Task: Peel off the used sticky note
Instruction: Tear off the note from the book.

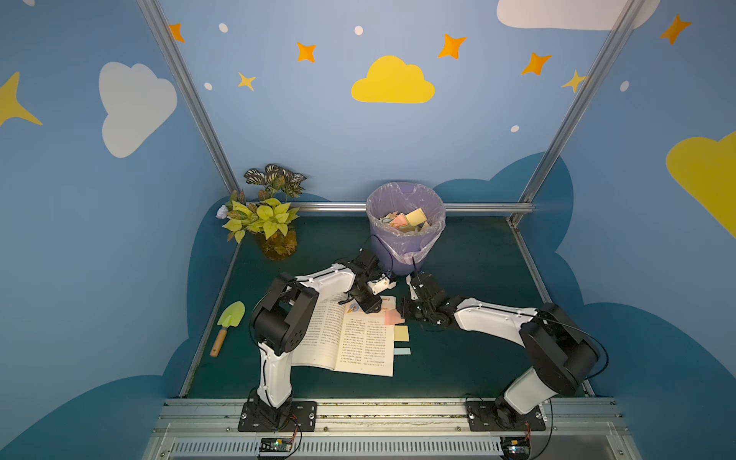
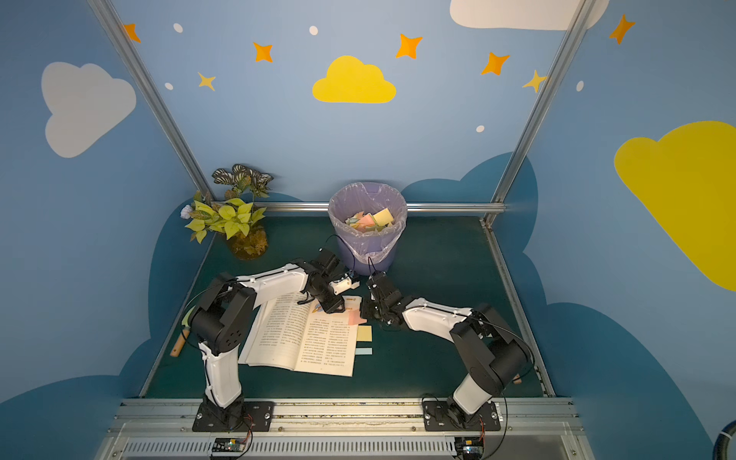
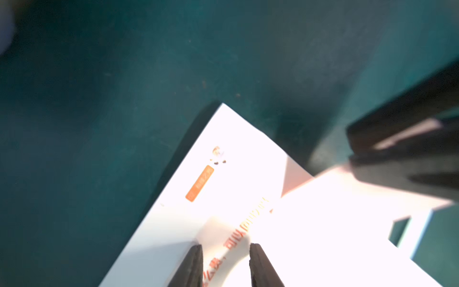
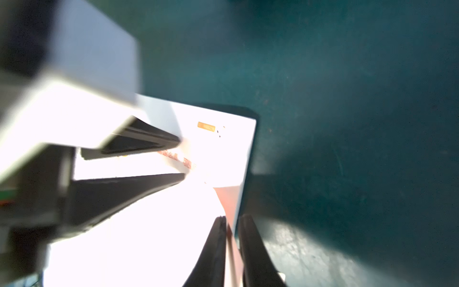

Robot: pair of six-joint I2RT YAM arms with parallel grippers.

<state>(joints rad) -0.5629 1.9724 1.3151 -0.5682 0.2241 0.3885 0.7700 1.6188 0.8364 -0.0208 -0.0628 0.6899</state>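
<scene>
An open book [image 1: 350,342] lies on the green table. A pink sticky note [image 1: 392,318] sticks out from the top of its right page edge. My right gripper [image 1: 402,314] is shut on that note [image 4: 229,198], whose pink sheet runs between the two fingers [image 4: 216,248]. My left gripper [image 1: 372,310] points down onto the right page near its top corner. Its fingertips [image 3: 196,251] stand a little apart, with only printed page between them. In both top views the arms nearly meet over the book's top right corner.
A yellow note [image 1: 401,333] and a light blue note [image 1: 402,351] also stick out of the page edge below the pink one. A lined purple bin [image 1: 404,247] holding discarded notes stands just behind the grippers. A potted plant [image 1: 271,223] and a trowel [image 1: 229,322] are at the left.
</scene>
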